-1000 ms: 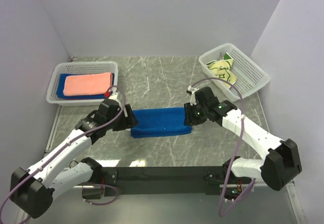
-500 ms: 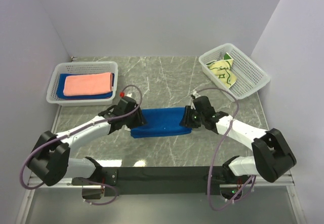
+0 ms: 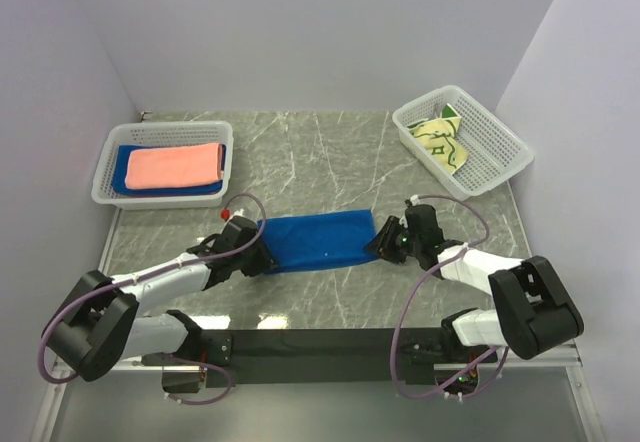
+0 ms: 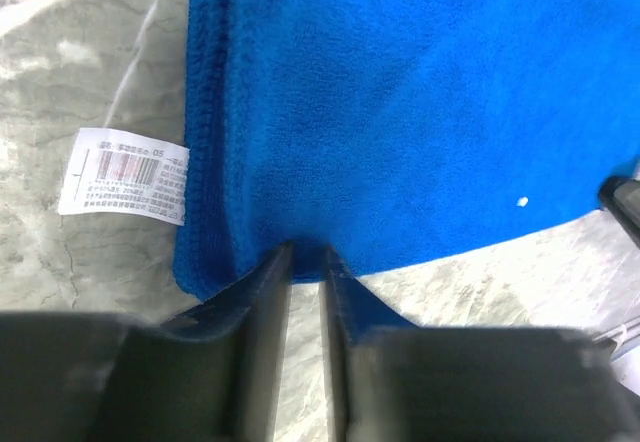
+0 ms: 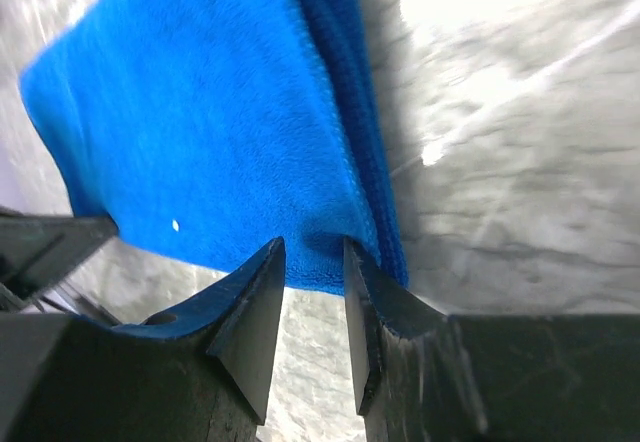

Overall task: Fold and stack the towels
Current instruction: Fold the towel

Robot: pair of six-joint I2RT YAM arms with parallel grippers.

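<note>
A royal blue towel [image 3: 318,240] lies folded on the marble table in the middle. My left gripper [image 3: 262,259] is low at its near left corner, jaws slightly open at the towel's near edge [image 4: 305,252]. The blue cloth [image 4: 400,112] fills that view, and a white barcode label [image 4: 123,174] sticks out at its left side. My right gripper [image 3: 378,247] is low at the near right corner, jaws partly open at the thick folded edge [image 5: 313,247] of the same towel [image 5: 200,132]. A salmon-pink towel [image 3: 175,165] lies on another blue towel [image 3: 120,167] in the left basket. A pale yellow and green towel [image 3: 440,140] lies in the right basket.
A white lattice basket [image 3: 108,190] stands at the back left and another [image 3: 490,132] at the back right. Both arms stretch low across the near half of the table. Purple cables loop beside each wrist. The black base rail runs along the near edge.
Both arms have dropped down to the table and drawn towards the near side. The blue towel now lies flatter, with its near edge held at neither corner.
</note>
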